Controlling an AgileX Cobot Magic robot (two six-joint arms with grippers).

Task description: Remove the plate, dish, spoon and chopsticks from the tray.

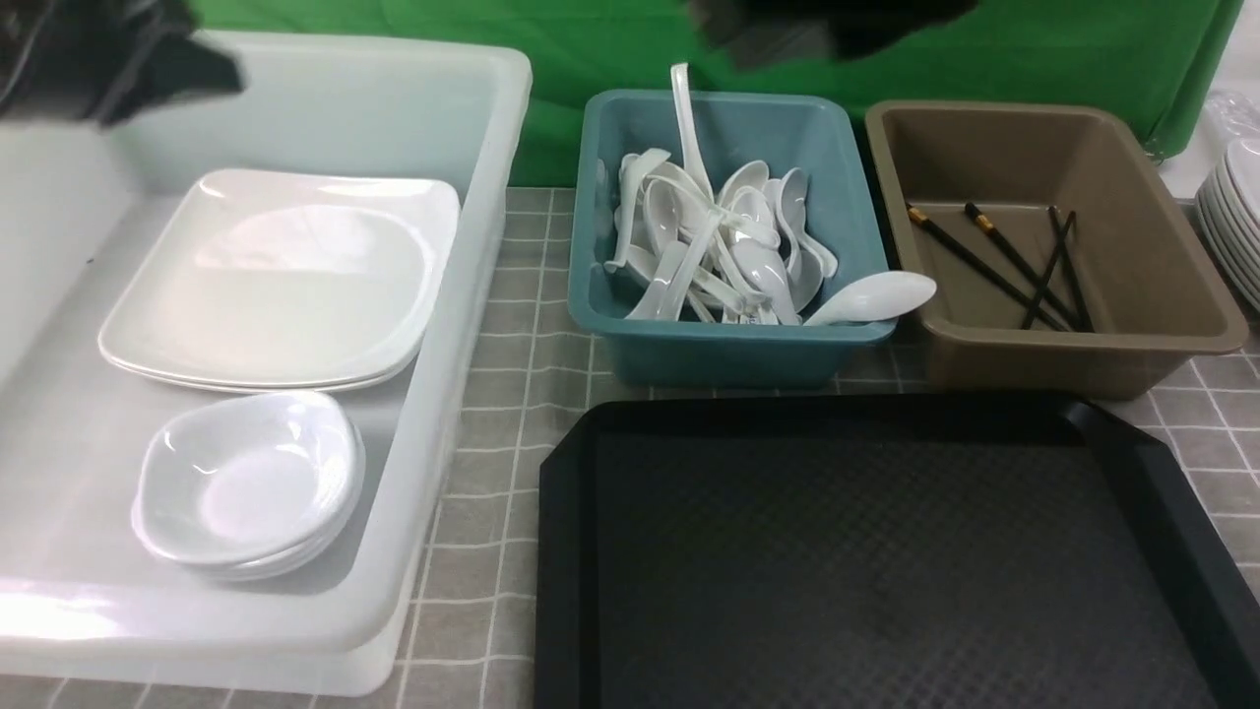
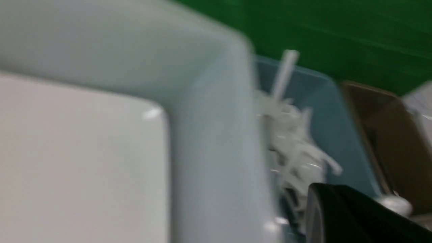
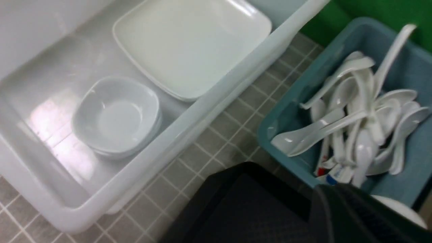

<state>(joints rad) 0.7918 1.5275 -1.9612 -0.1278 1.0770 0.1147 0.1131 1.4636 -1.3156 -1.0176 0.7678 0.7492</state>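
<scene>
Nearest us, we find the tray (image 1: 886,551) bare. Beyond it on the left, the white tub (image 1: 463,325) holds the dish (image 1: 246,483) and, farther back, the plate (image 1: 285,276). The spoon (image 1: 871,297) lies across the teal tub (image 1: 724,345) rim; the chopsticks (image 1: 994,266) rest in the brown tub (image 1: 1162,295). We judge clearing complete. Neither gripper's fingertips show plainly; we take both as closed and carrying nothing, raised at the far edge.

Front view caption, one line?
Black textured tray bare; white rectangular plate in translucent tub.
</scene>
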